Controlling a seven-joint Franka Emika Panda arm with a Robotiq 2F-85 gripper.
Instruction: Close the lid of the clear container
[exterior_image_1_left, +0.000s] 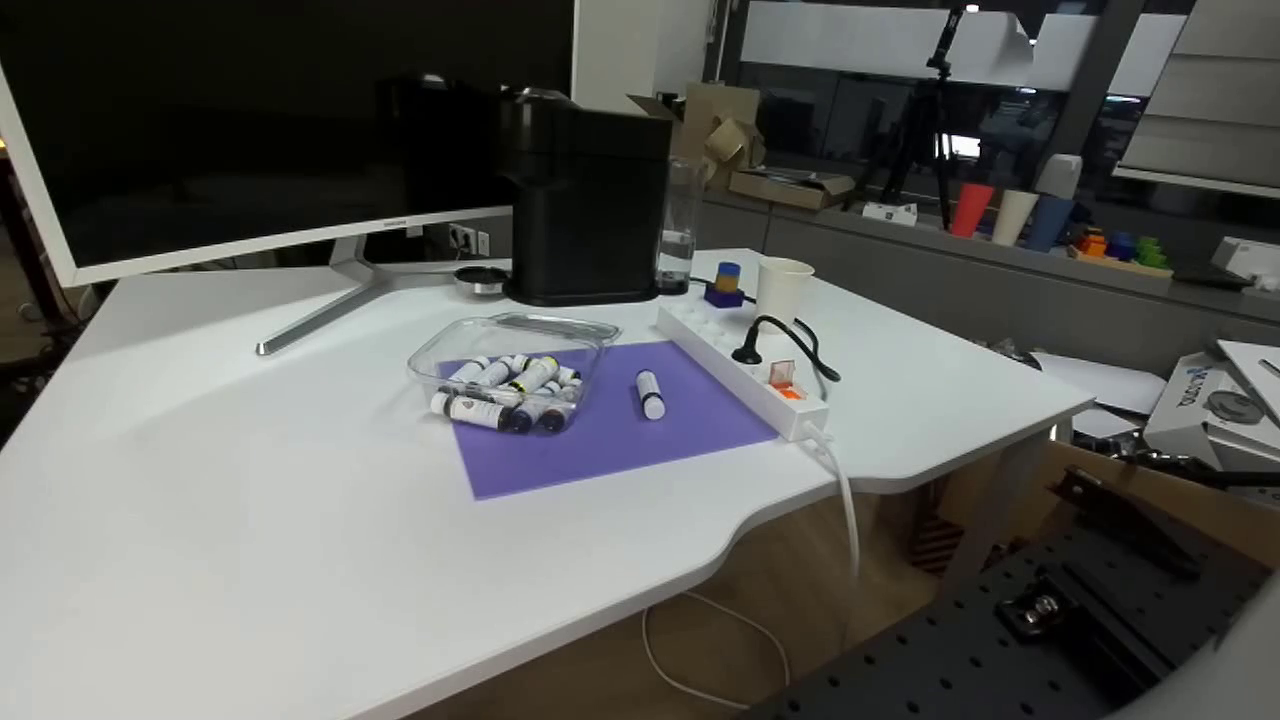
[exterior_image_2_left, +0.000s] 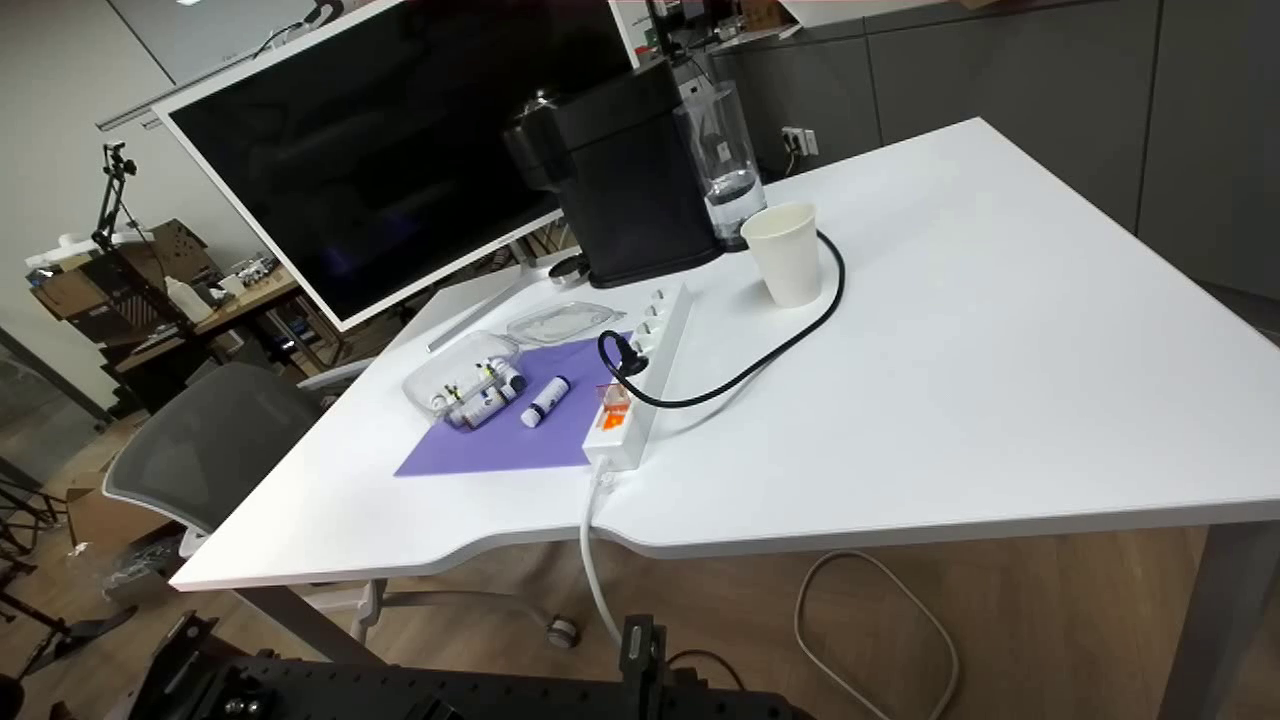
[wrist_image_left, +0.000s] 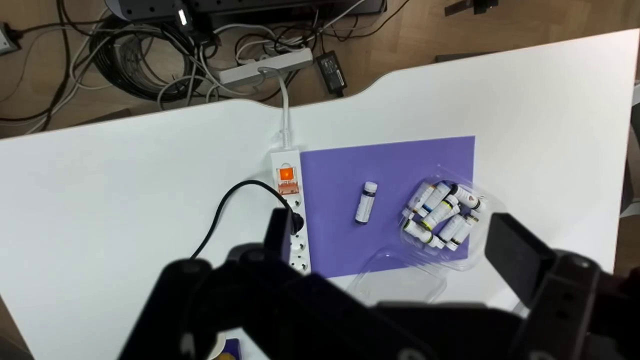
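While the glossy lid (exterior_image_2_left: 562, 323) lies beside the rounded clear container (exterior_image_2_left: 448, 364), black jaws gape.

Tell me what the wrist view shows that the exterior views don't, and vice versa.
Only the wrist view shows the open end effector, plus a black cable coil and a power adapter on the floor.

Only the exterior views, both of them, show the monitor screen and tall clear cylinder.

Shared: the clear container with vials inside, its lid open, a lone vial on the purple mat, the white power strip.
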